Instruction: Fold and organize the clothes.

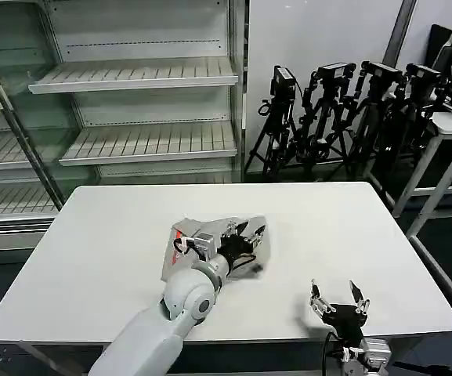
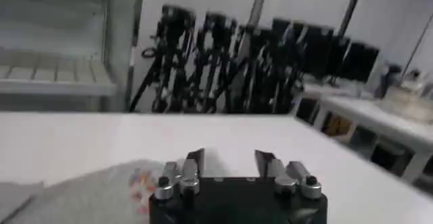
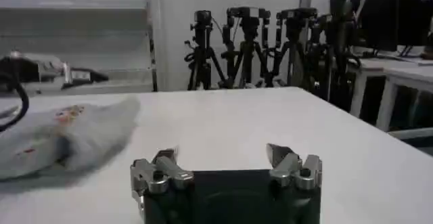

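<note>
Shirt (image 1: 210,249) lies bundled mid-worktop (image 1: 92,251); left pincer (image 1: 245,244) moves well above it, jaws released. Right pincer (image 1: 338,296) waits near front edge, released, well apart from cloth.

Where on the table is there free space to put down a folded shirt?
The table is bare left of the shirt, behind it, and at the right between the shirt and the right gripper. It is crowded mid-table, where the left gripper is over the shirt.
</note>
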Tool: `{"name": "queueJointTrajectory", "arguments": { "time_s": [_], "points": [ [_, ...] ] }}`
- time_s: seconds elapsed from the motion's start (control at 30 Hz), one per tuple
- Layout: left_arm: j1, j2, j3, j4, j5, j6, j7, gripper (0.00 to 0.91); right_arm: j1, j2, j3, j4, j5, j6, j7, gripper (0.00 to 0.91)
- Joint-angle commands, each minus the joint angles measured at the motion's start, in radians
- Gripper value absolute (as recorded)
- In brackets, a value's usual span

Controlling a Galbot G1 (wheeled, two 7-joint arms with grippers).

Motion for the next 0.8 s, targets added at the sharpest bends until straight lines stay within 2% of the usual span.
{"name": "queueJointTrajectory", "arguments": {
  "time_s": [0.03, 0.17, 0.23, 0.37, 0.47, 0.63, 0.8],
  "points": [
    [0.134, 0.026, -0.171, -0.259, 0.003, -0.144, 0.063, 0.907, -0.005, -0.025, 0.016, 0.056, -0.042, 0.062, -0.009, 0.907],
    [0.352, 0.110, -0.310, -0.360, 0.246, -0.215, 0.078, 0.907, -0.017, -0.032, 0.013, 0.069, -0.119, 0.114, -0.019, 0.907],
    [0.467, 0.124, -0.438, -0.412, 0.382, -0.269, 0.097, 0.907, -0.028, -0.031, 0.005, 0.071, -0.139, 0.140, -0.024, 0.907],
    [0.718, 0.078, -0.604, -0.500, 0.463, -0.343, 0.126, 0.907, -0.048, -0.027, -0.011, 0.071, -0.171, 0.188, -0.032, 0.907],
    [0.821, 0.025, -0.648, -0.541, 0.592, -0.413, 0.137, 0.907, -0.046, -0.028, -0.013, 0.063, -0.179, 0.221, -0.032, 0.907],
    [0.897, 0.009, -0.645, -0.569, 0.601, -0.419, 0.139, 0.907, -0.045, -0.033, -0.011, 0.067, -0.193, 0.219, -0.017, 0.907],
    [0.903, 0.010, -0.647, -0.571, 0.609, -0.412, 0.145, 0.907, -0.040, -0.036, -0.015, 0.058, -0.161, 0.201, -0.014, 0.907]
  ]
}}
